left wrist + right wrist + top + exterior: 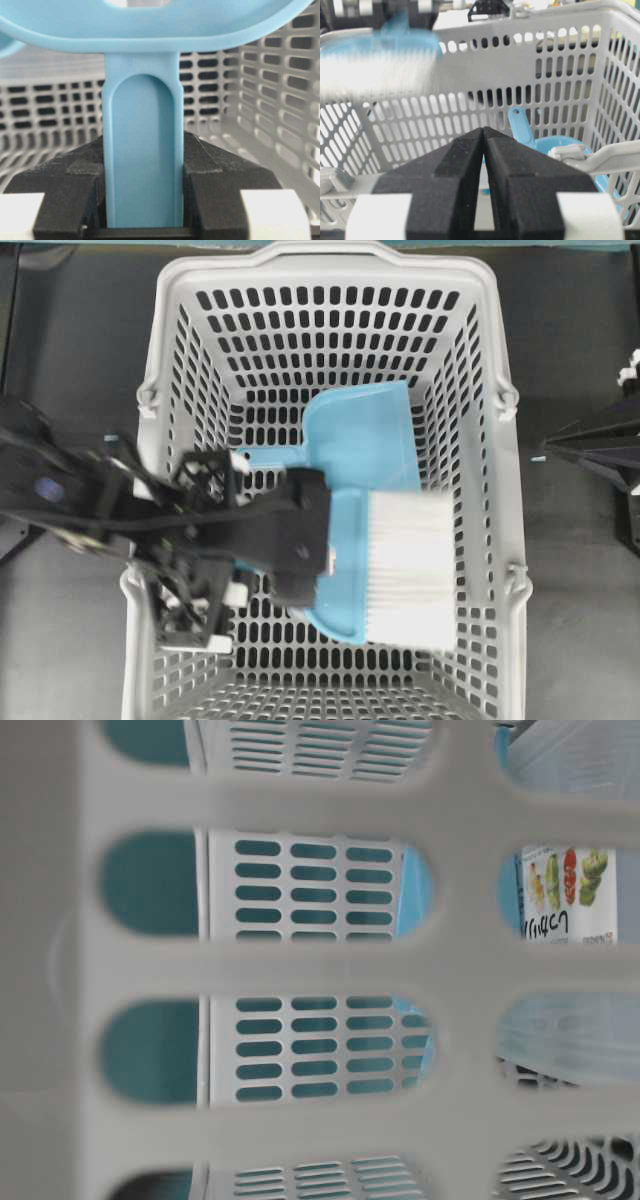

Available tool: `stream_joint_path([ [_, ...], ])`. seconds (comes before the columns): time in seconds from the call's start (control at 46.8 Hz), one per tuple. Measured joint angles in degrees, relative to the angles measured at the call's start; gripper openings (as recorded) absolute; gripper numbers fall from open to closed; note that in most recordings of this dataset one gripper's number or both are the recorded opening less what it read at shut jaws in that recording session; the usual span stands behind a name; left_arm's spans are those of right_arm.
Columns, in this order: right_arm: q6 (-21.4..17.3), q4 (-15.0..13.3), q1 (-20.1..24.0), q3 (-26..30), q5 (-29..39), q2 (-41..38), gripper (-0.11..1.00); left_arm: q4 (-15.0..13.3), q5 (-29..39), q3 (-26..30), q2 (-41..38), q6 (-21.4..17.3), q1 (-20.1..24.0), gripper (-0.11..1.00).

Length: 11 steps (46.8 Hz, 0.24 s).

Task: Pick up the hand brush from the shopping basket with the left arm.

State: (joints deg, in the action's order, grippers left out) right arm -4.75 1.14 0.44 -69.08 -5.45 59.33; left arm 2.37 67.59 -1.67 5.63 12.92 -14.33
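The brush (pixel 385 565) is light blue plastic with a thin flat handle and a wide block of white bristles, which look a bit blurry in the overhead and right wrist views. It sits over the middle of the basket (pixel 505 490), bristles toward the right wall, held above a light blue dustpan (pixel 365 435) whose handle points left. From the right wrist view the brush looks to be up near rim height, not down on the slotted floor.

The left arm (pixel 110 505) reaches in over the left rim, gripper pointing nearly straight down. Its left gripper (pixel 142 220) has its jaws clamped on the brush handle, one finger pressed to each side.

The right gripper (pixel 484 137) sits outside the basket off to the right, jaws pressed together with nothing between them, aimed at the basket wall.
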Motion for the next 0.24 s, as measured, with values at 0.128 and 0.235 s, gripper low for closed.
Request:
stream_joint_path([
  [0.128, 0.0, 0.0, 0.0, 0.1, 0.1, 0.0, 0.00, 0.0, 3.2, 3.9, 1.4, 0.0, 0.4, 0.22],
  [0.235, 0.0, 0.0, 0.0, 0.0, 0.1, 0.0, 0.00, 0.1, 4.0, 4.8, 1.3, -0.1, 0.2, 0.22],
])
